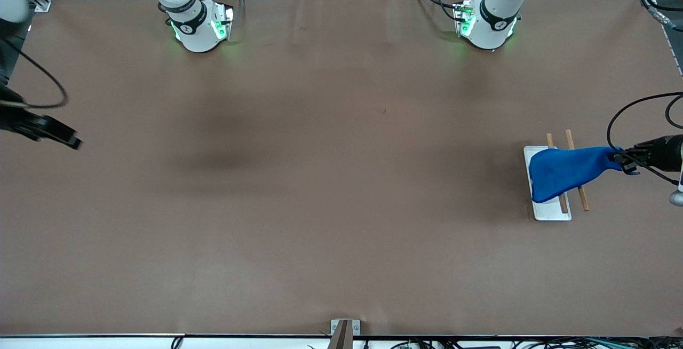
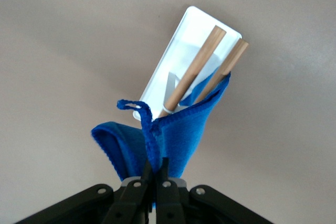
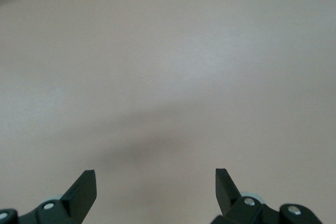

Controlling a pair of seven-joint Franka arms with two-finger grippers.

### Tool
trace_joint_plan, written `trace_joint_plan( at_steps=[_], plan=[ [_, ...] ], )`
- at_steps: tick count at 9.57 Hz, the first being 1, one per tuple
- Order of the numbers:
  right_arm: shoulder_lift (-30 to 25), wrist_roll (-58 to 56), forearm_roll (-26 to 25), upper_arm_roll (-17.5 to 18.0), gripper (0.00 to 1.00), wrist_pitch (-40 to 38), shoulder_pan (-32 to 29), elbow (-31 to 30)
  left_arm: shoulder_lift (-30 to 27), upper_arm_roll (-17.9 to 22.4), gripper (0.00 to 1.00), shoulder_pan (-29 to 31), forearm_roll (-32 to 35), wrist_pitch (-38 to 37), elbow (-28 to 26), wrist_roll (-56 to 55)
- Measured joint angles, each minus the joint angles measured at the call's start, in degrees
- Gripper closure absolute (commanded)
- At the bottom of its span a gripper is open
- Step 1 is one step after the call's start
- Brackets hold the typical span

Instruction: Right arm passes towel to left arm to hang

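— Brown table (image 1: 320, 178), mostly bare. What is the left gripper (image 1: 623, 161) doing?

— It is pinching one corner of the towel (image 1: 565, 170), jaws closed on the hem, over the left arm's end of the table. In the left wrist view the cloth (image 2: 173, 140) is spilling straight out ahead of the fingertips.

— And the rack?

— White base (image 1: 549, 213) with two wooden rods (image 1: 576, 173). The towel is trailing from the jaws across both rods, long axis crossing them, free end drooping over the base. Whether it is resting on the rods, I cannot tell.

— Right gripper (image 1: 69, 141)?

— It is moving over the right arm's end, jaws wide apart (image 3: 157, 192), gripping nothing, well apart from the towel.

— Judgement?

— Handover looks done; letting go remains.
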Motion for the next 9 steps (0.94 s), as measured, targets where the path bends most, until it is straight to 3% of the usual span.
trace_joint_plan(
  at_steps=[4,5,6,7,9],
  plan=[
    [-3.3,-1.3,0.0,-3.4,0.0,-7.8,0.1,3.4,3.7,0.1,0.99,4.4,2.2,4.5,1.5,11.7],
    [-3.5,-1.3,0.0,-3.3,0.0,-7.9,0.2,3.3,4.6,0.1,0.93,5.4,2.3,5.5,1.6,13.5],
    [-3.4,-1.3,0.0,-3.3,0.0,-7.9,0.2,3.2,5.4,0.1,0.67,6.0,2.3,6.4,1.6,14.9],
    [-3.4,-1.4,-0.1,-3.3,0.0,-8.0,0.2,3.1,6.0,0.1,0.05,6.4,2.3,6.9,1.7,15.6],
    [-3.4,-3.8,-0.2,-3.2,0.0,-8.1,0.4,3.1,7.0,0.1,0.0,6.8,2.3,7.7,1.7,17.4]
  ],
)
